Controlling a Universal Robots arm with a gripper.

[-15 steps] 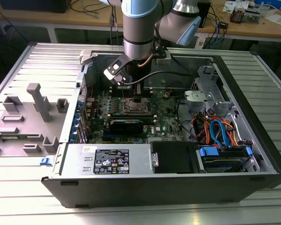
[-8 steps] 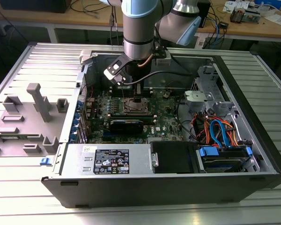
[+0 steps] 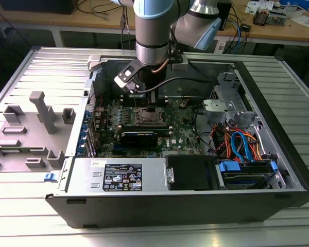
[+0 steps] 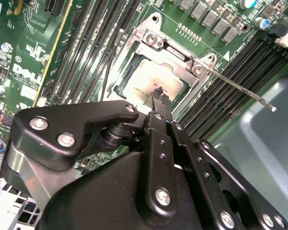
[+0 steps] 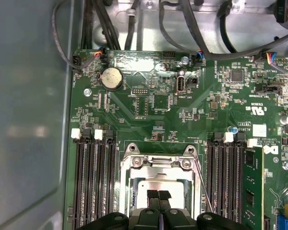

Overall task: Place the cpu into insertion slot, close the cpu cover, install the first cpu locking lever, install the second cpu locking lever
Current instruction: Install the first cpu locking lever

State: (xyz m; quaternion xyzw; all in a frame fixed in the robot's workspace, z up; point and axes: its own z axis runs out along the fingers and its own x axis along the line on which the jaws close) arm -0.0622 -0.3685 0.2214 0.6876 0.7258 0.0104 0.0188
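Socket area of the motherboard (image 5: 149, 100), seated in the open computer case (image 3: 144, 206). The insertion slot (image 4: 127, 79) holds the cpu (image 5: 176, 184). Its silver top shows through the cut-out of the cpu cover (image 5: 156, 165), which lies flat over the slot — so placing and covering appear done. The gripper (image 5: 158, 195) hangs directly above the slot, fingers brought together with nothing visible between them. Its tips sit at or just over the cpu's top; contact cannot be confirmed. Closed tips suit pressing or nudging rather than grasping. One locking lever (image 4: 245, 89) juts free from a corner of the slot, apparently not yet latched. Long black memory slots (image 5: 93, 182) flank the slot on both sides — one on the lever's side carries a green module (image 5: 253, 191).
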